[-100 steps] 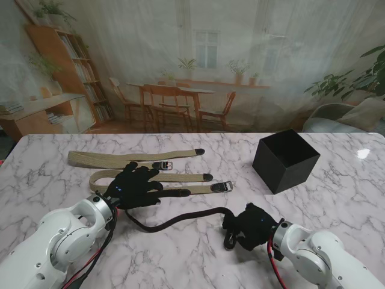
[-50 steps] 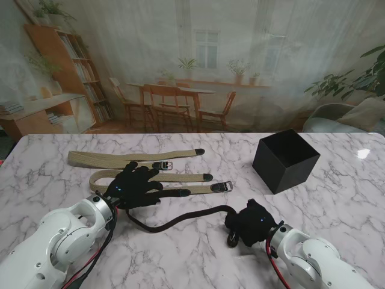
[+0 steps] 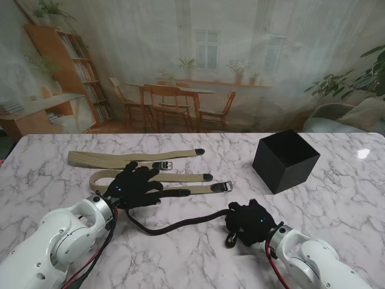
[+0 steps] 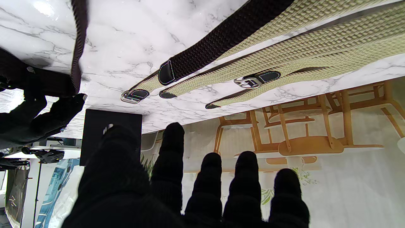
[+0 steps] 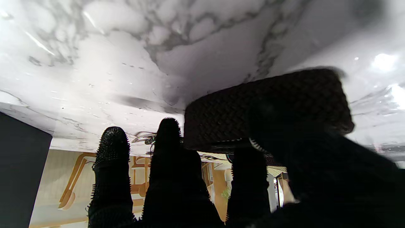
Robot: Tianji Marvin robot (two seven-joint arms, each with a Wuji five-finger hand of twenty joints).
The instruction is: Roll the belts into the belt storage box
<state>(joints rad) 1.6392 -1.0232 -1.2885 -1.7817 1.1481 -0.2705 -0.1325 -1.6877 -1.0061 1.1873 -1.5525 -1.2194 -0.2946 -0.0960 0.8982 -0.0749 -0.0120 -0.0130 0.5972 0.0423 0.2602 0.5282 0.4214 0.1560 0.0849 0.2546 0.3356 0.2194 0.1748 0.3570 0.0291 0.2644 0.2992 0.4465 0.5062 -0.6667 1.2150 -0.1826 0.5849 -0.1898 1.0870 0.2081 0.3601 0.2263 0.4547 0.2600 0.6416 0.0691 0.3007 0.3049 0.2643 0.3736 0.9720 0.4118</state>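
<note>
A dark brown woven belt lies in a shallow curve on the marble table between my two hands. My right hand is shut on its buckle end; the right wrist view shows the braided strap pinched between thumb and fingers. My left hand lies flat, fingers spread, over the belt's other part, whose black tip sticks out past the fingers across a beige belt. Two beige belts lie stretched out by and beyond the left hand. The black storage box stands open at the far right, apart from both hands.
The beige belts' metal buckles and dark tips point toward the box. The table's far edge runs just behind the belts and the box. The box also shows in the left wrist view.
My right hand has shifted slightly left and farther from me with the belt end. The dark belt's hump near it has flattened. The left hand has stayed in place.
</note>
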